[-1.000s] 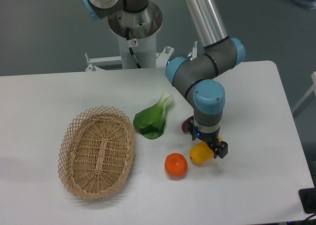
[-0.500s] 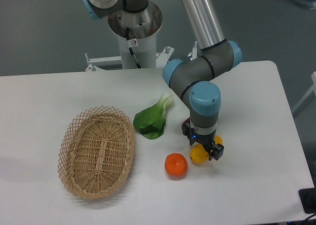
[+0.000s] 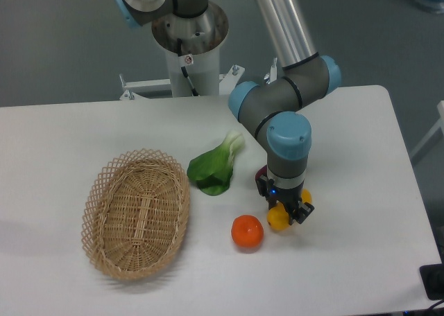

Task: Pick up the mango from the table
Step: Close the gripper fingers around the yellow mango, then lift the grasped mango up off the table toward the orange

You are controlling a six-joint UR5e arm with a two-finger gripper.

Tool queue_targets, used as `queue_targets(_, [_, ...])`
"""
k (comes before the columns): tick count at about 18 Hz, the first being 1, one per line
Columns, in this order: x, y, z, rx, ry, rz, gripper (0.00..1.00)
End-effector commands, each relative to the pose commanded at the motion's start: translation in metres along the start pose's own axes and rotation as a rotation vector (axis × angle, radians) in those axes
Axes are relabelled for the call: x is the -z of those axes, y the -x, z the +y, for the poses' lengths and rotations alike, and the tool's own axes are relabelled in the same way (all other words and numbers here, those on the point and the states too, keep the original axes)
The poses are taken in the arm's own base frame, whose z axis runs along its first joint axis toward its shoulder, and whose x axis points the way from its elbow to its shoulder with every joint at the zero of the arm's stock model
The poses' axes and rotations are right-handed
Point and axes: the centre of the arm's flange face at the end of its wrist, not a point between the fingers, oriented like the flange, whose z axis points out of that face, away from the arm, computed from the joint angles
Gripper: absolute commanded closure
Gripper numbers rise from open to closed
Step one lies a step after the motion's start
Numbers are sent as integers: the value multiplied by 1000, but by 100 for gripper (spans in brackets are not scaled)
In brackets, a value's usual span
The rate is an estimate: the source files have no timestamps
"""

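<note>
The mango (image 3: 278,220) lies on the white table (image 3: 361,156), right of centre. Only its yellow end and a small orange tip (image 3: 306,195) show from under the arm. My gripper (image 3: 284,204) points straight down over the mango's middle. Its black fingers (image 3: 302,211) stand on either side of the fruit, and the gripper is closing on it. The wrist hides where the fingers meet the fruit. The mango rests on the tabletop.
A round orange (image 3: 248,231) sits just left of the mango, nearly touching it. A dark red vegetable (image 3: 261,175) peeks out behind the gripper. A green leafy vegetable (image 3: 214,167) lies to the upper left, and a wicker basket (image 3: 136,212) further left.
The gripper has shifted left and come down over the mango, covering more of it. The mango and the other items have not moved.
</note>
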Motion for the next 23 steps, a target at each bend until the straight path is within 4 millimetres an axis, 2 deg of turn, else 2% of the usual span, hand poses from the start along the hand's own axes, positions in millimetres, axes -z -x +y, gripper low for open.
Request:
queue_targets(3, [42,11,5,84,-41,-63,51])
queue_targets(5, [65,21,7,139,-144,-75,52])
queue_targets(9, [101,26,3,224,-238,-99,51])
queue_targets(11, [123,20,-4,267,-262,-118,51])
queue_targets(15, [165,-1,-40,337,-369,-112,51])
queue_targets(17, [177,-8,-58,359,-389,-114,51])
queue_targets(20, [181,-11,-62,381,-397,-110,51])
queue_targets(23, [199,-16,-66,410,-417,-122,51])
